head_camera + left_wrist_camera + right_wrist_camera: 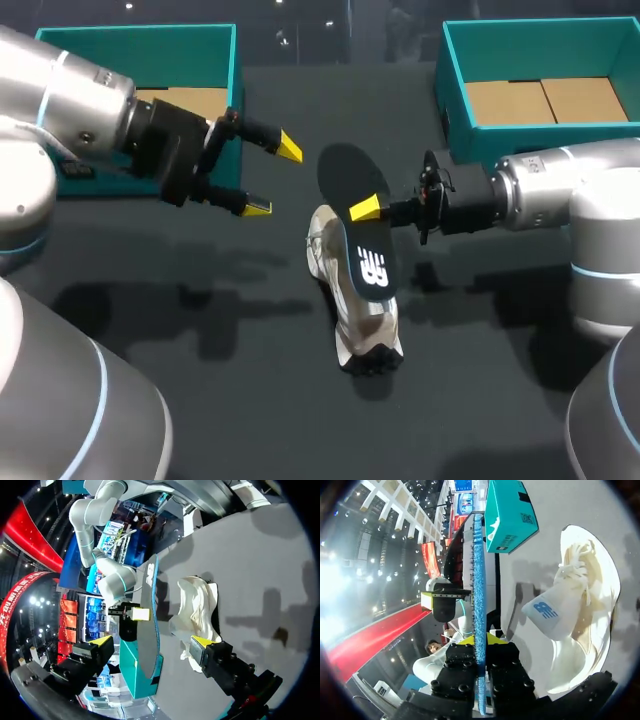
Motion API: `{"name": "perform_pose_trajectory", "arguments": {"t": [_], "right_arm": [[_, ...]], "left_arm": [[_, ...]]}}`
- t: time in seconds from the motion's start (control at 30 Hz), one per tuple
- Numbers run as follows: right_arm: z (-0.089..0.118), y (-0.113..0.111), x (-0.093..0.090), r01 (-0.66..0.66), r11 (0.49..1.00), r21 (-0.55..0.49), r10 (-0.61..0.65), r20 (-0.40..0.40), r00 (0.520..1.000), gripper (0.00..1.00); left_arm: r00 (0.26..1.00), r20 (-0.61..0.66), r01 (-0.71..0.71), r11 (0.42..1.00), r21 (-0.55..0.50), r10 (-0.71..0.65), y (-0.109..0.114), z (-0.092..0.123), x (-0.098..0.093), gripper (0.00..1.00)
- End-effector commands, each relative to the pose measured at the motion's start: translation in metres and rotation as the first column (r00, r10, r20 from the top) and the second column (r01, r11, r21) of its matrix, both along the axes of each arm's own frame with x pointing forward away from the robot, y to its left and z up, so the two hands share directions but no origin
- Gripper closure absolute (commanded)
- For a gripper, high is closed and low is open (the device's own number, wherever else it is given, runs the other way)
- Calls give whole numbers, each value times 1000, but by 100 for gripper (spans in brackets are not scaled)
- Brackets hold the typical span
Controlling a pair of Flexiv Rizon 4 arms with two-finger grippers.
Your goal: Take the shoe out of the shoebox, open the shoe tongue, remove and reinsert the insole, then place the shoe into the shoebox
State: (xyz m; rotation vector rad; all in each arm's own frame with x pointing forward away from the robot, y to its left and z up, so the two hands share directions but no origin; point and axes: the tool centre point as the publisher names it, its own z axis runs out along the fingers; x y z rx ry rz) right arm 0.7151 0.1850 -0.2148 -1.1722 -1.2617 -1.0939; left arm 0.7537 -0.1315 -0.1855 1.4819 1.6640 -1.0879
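A black insole [346, 176] with a white logo hangs in the air over the shoe, with my right gripper [366, 209] shut on its edge. In the right wrist view the insole [479, 570] shows edge-on, blue underside visible, pinched between the right gripper [479, 641] pads. The white shoe [362, 330] lies on the dark table below it, also seen as the shoe [580, 615] beside the right gripper. My left gripper [272, 178] stands open, left of the insole and apart from it. From the left wrist, the insole [149, 615] is ahead of the open left gripper [154, 644], with the shoe [199, 611] beyond.
A teal shoebox [232, 70] stands at the back left behind my left arm, and a second teal box [455, 95] stands at the back right. Both show cardboard bottoms. Dark tabletop [250, 380] lies in front of the shoe.
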Motion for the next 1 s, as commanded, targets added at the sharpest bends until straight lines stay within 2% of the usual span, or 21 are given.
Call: {"name": "perform_pose_trajectory", "arguments": {"t": [0.03,0.33,0.5,0.73,0.8,0.87,0.9,1.0], "right_arm": [[-4,1,0,4,999,44,-4,-10,1000,100],[-4,1,0,4,999,44,-4,-10,1000,100],[-1,10,4,27,998,53,-26,-21,999,100],[6,15,2,62,995,74,-59,-38,998,100],[8,17,1,68,995,76,-65,-44,997,100],[9,19,0,70,994,81,-67,-47,997,100],[10,20,0,71,994,82,-67,-49,997,100],[10,21,-1,75,994,85,-71,-56,996,100]], "left_arm": [[1000,6,-18,990,-141,19,-1,-11,-1,0],[1000,6,-18,990,-141,19,-1,-11,-1,0],[998,-32,-62,979,-197,57,-19,-24,-1,0],[991,-30,-137,962,-237,134,-36,-28,8,0],[990,-30,-143,959,-245,140,-41,-28,9,5],[988,-18,-155,954,-255,156,-46,-29,10,16],[988,-17,-154,954,-256,154,-48,-29,10,25],[986,-5,-160,952,-261,165,-53,-30,12,35]]}}
